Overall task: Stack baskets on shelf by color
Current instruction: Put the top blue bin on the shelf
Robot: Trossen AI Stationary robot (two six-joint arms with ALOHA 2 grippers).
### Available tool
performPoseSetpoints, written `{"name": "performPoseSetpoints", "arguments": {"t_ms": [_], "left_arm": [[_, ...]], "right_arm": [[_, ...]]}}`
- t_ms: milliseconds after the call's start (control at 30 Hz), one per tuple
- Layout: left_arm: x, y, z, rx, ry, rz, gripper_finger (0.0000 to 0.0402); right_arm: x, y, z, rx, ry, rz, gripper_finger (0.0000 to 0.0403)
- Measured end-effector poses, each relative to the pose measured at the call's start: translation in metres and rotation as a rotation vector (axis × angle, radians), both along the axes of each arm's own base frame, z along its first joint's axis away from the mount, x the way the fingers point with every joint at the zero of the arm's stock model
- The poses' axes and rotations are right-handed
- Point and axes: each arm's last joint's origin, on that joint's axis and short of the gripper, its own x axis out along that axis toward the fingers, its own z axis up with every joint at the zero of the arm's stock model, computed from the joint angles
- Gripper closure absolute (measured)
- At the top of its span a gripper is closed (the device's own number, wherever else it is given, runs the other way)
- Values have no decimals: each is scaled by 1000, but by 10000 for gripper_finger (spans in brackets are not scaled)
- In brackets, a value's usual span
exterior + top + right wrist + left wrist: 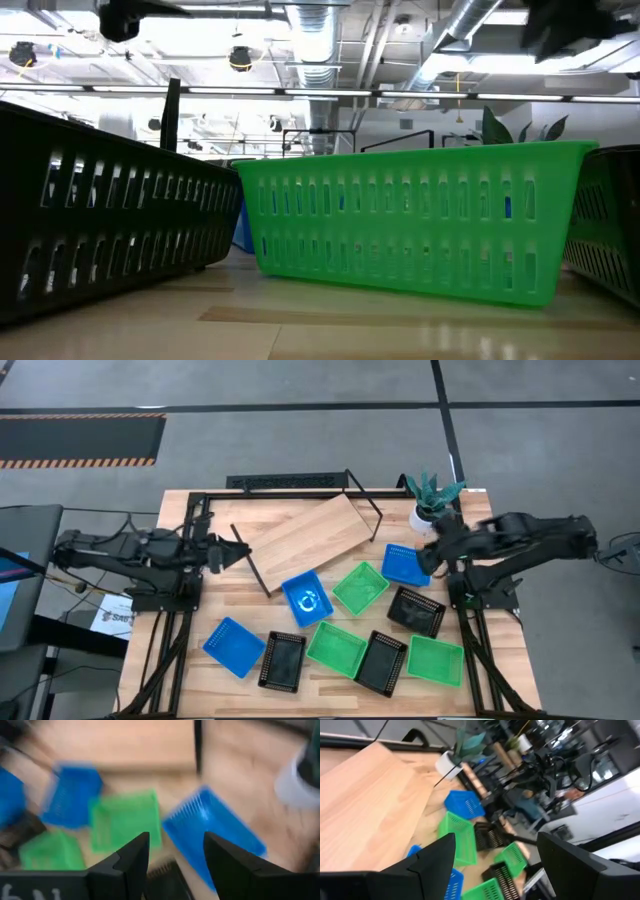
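The light wood shelf [310,530] with black wire end frames stands askew at the table's far middle. Scattered on the table in front of it are three blue baskets [232,645] [307,598] [405,563], three green baskets [360,588] [336,647] [435,660] and three black baskets [282,660] [382,662] [416,610], each resting on its bottom. My left gripper [496,840] hovers open by the shelf's left end [232,550]. My right gripper [176,837] is open above the far-right blue basket [210,827], holding nothing.
A white plant pot [428,515] stands at the far right, close to my right arm. In the low view a green basket [415,220] and black baskets [100,230] block most of the table. Bare tabletop [215,595] lies at the left.
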Motion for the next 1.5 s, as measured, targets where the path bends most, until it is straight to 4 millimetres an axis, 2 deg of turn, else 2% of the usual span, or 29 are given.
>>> {"name": "performPoseSetpoints", "arguments": {"t_ms": [200, 400, 533, 667, 800, 1067, 1267, 1400, 1500], "left_arm": [[12, -2, -4, 10, 64, 0, 135], [19, -3, -10, -3, 117, 7, 135], [21, -4, -11, -4, 124, 6, 135], [21, -4, -11, -11, 121, -14, 135], [21, -4, -11, -12, 121, -17, 135], [20, -4, -12, -11, 138, -16, 135], [20, -4, -12, -23, 137, -11, 135], [20, -4, -12, -21, 136, -5, 135], [20, -4, -12, -22, 136, -3, 135]], "right_arm": [[24, 0, -25, 62, 294, -67, 193], [60, 1, -50, 17, 490, 138, 193], [78, -2, -63, 12, 533, 272, 193], [88, -4, -76, -7, 460, 378, 193], [85, -8, -92, -4, 415, 460, 193], [71, -12, -131, -23, 479, 573, 193], [65, -18, -153, -8, 486, 577, 193], [63, -22, -157, 1, 498, 556, 193], [61, -24, -148, 0, 455, 522, 193]]}}
